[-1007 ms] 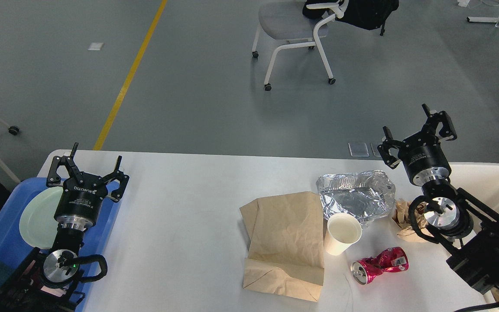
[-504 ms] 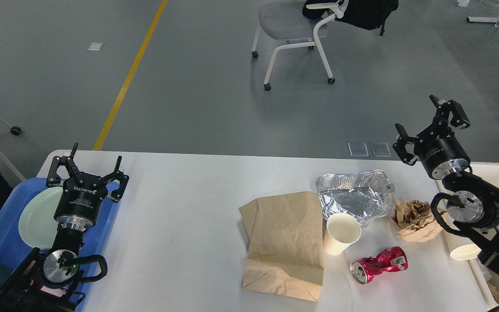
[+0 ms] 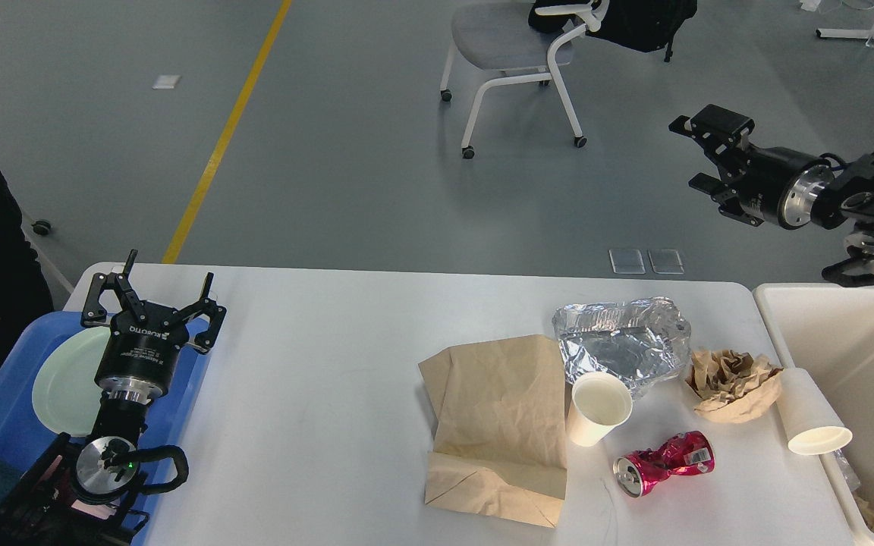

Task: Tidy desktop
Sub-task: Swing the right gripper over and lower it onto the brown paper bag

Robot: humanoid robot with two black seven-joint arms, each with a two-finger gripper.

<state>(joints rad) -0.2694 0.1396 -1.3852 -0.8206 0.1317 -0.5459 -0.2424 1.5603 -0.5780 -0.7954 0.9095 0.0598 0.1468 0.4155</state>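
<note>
Smooth white desktop [image 3: 315, 394], crumpled litter at lower right.
Creased paper bag [image 3: 498, 425], wrinkled foil [image 3: 627, 341]; left gripper [image 3: 152, 299] wide, right gripper [image 3: 699, 155] spread, both empty.

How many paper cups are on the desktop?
2: one cup upright beside the brown bag, one cup lying on its side against the bin. None seem hidden.

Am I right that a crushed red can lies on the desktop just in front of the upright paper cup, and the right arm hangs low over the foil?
Not quite. In the head view the crushed red can does lie on the desktop before the upright paper cup, but the right gripper is raised high, clear of the foil.
</note>
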